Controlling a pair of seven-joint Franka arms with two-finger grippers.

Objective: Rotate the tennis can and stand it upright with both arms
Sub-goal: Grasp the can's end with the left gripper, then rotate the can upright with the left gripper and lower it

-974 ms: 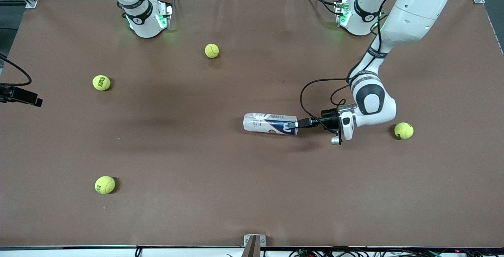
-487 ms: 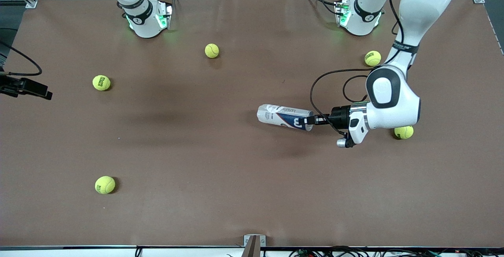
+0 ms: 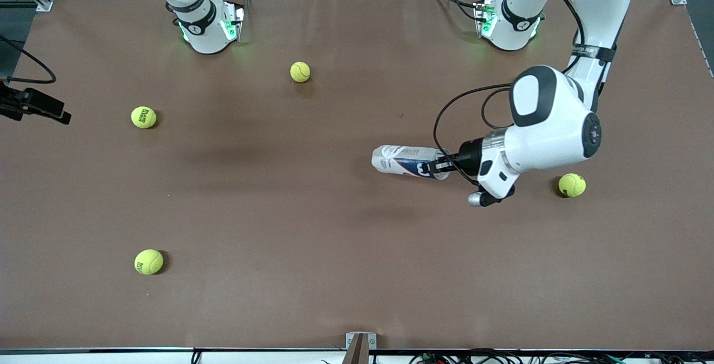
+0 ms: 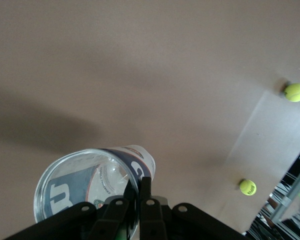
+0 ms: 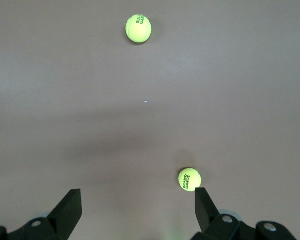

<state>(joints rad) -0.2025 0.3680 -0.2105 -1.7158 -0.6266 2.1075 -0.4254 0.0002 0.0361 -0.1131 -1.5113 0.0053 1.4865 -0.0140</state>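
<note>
We see the left end effector (image 3: 437, 166) clamped on the rim of the clear cylindrical plastic tennis can (image 3: 407, 161), held tilted over the brown worktop (image 3: 312, 230). The right end effector (image 5: 137, 207) waits with fingers spread above two yellow-green tennis balls (image 5: 189, 179).

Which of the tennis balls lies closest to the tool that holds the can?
The tennis ball at the left arm's end of the table, beside the left tool gripping the can; another, hidden behind the left arm, lies about as near.

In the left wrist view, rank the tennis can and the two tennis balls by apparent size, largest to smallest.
1. Tennis can, gripped at its open rim by the left pincer, right at the camera, so nearness inflates it.
2. Ball by the frame's edge.
3. Ball near the table's edge, marginally smaller; nearly alike.
</note>
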